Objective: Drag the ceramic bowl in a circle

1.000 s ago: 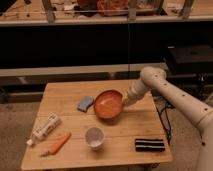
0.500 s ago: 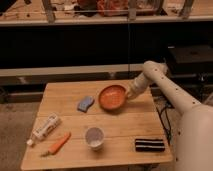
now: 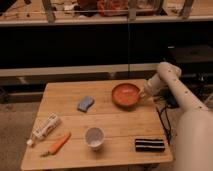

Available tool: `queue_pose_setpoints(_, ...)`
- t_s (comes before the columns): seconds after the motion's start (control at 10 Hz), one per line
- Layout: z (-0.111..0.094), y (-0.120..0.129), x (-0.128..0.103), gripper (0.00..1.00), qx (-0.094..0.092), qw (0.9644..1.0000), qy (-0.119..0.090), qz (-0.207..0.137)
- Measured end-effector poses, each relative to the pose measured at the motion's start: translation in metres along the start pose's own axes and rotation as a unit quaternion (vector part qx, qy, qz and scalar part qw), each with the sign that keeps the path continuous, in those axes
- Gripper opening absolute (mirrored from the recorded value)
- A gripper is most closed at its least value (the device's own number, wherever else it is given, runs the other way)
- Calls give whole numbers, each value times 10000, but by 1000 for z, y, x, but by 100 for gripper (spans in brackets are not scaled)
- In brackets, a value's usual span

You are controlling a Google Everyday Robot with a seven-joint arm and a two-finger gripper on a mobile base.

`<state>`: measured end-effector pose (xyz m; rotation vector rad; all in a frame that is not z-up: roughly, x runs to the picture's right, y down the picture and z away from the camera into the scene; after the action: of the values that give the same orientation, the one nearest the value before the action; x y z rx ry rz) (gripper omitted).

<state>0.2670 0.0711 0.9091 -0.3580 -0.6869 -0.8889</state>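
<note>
- The robot's single white arm [image 3: 189, 109] comes into view from the 5 o'clock corner, where its thickest segment fills the lower right.
- From there a long, straight link climbs toward 11 o'clock.
- That link ends in a rounded joint [image 3: 168, 73], the highest part of the arm.
- At the joint the arm folds sharply and a short wrist [image 3: 153, 85] slants down toward 8 o'clock.
- The gripper [image 3: 143, 93] sits at the wrist's low end, tip pointing down and leftward, right at the 3 o'clock edge of the ceramic bowl [image 3: 124, 95].
- No second arm shows.
</note>
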Motion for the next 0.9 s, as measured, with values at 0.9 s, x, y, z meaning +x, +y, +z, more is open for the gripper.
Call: queue_pose_setpoints(0.9,-21,74,-109,1,-262,9961,-99,-840)
